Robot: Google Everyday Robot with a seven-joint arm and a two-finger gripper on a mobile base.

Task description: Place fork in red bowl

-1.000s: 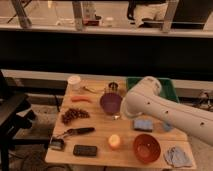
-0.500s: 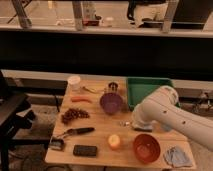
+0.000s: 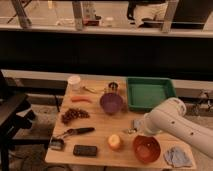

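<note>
The red bowl (image 3: pixel 146 148) sits at the table's front right and looks empty. My white arm (image 3: pixel 175 125) reaches in from the right. Its gripper (image 3: pixel 134 130) hangs low over the table just up-left of the red bowl, largely hidden by the wrist, and it is shut. A thin silvery bit (image 3: pixel 128 131) shows at the gripper's tip and may be the fork. It is held, not lying on the table. A small blue pad (image 3: pixel 136 123) lies right beside the gripper.
A purple bowl (image 3: pixel 111 102) stands mid-table, with a green tray (image 3: pixel 150 92) at the back right. An orange fruit (image 3: pixel 115 142), a black-handled utensil (image 3: pixel 77 132), a black slab (image 3: pixel 85 150), dark grapes (image 3: pixel 74 115), a white cup (image 3: pixel 74 81) and a grey cloth (image 3: pixel 177 156) share the table. A black chair (image 3: pixel 10 115) stands left.
The arm has swung down and to the right, uncovering the green tray. Its end now sits close to the red bowl.
</note>
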